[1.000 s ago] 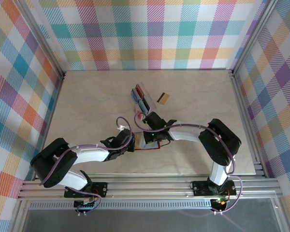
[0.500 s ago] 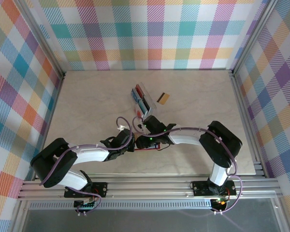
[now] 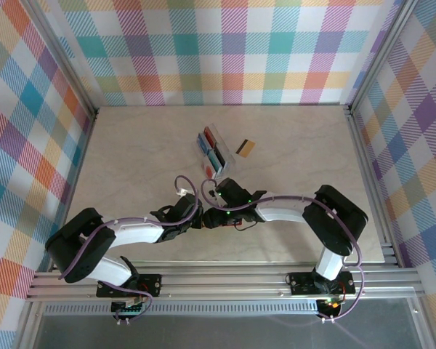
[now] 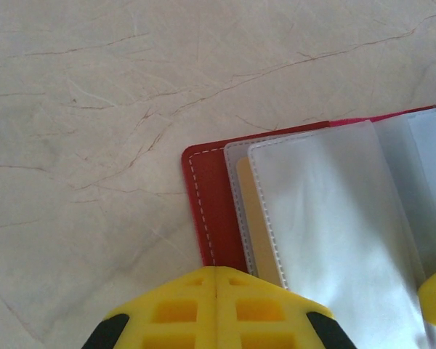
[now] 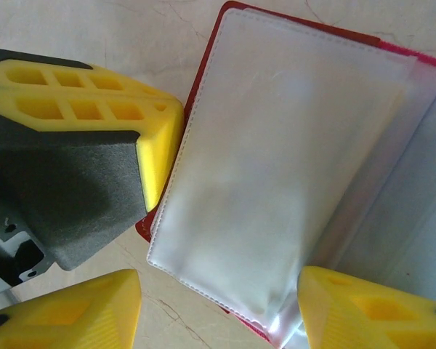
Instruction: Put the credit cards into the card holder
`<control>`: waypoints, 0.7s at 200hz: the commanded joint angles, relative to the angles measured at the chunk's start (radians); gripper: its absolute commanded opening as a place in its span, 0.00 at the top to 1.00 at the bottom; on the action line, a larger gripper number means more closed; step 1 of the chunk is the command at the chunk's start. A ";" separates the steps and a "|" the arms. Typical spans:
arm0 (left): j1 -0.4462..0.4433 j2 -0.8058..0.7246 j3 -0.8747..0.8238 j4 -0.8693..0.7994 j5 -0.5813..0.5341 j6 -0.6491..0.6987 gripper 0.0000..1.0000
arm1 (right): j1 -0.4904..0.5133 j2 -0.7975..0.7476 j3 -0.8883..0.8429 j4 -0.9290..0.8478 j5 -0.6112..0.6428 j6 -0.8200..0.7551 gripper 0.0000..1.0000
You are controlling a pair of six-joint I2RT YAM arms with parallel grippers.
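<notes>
Card holder [image 4: 207, 211], seemingly light with floppy, slick sleeves [image 5: 276, 145], between the parted, empty jaws of the right gripper [image 5: 218, 309], just ahead of the shut left gripper [image 4: 216, 283]; grip its stiffer red edge

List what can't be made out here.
- Left wrist view: holder cut off at the right edge; gold card inside half veiled by the frosted sleeve.
- Same view: whether the shut left gripper pins the holder; its fingers cover the contact.
- Top view: rack cards too small to count.
</notes>
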 commanded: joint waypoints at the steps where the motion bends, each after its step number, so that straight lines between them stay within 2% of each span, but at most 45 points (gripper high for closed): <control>1: -0.009 -0.046 -0.013 -0.054 0.022 -0.005 0.99 | 0.007 0.029 0.062 -0.026 0.029 -0.005 0.42; 20: 0.006 -0.100 -0.019 -0.077 0.002 -0.023 0.97 | 0.007 0.018 0.073 -0.020 0.014 -0.011 0.42; 58: 0.031 -0.192 -0.038 -0.074 0.070 -0.043 0.93 | 0.005 -0.012 0.093 -0.047 0.013 -0.030 0.42; 85: 0.044 -0.248 -0.052 -0.078 0.079 -0.058 0.92 | -0.017 -0.040 0.111 -0.075 0.011 -0.046 0.41; 100: 0.060 -0.270 -0.058 -0.076 0.090 -0.062 0.91 | -0.055 -0.065 0.130 -0.101 0.010 -0.058 0.39; 115: 0.081 -0.281 -0.057 -0.060 0.120 -0.060 0.89 | -0.096 -0.085 0.167 -0.143 0.036 -0.069 0.31; 140: 0.150 -0.256 -0.042 -0.009 0.215 -0.051 0.85 | -0.170 -0.083 0.253 -0.198 0.076 -0.100 0.25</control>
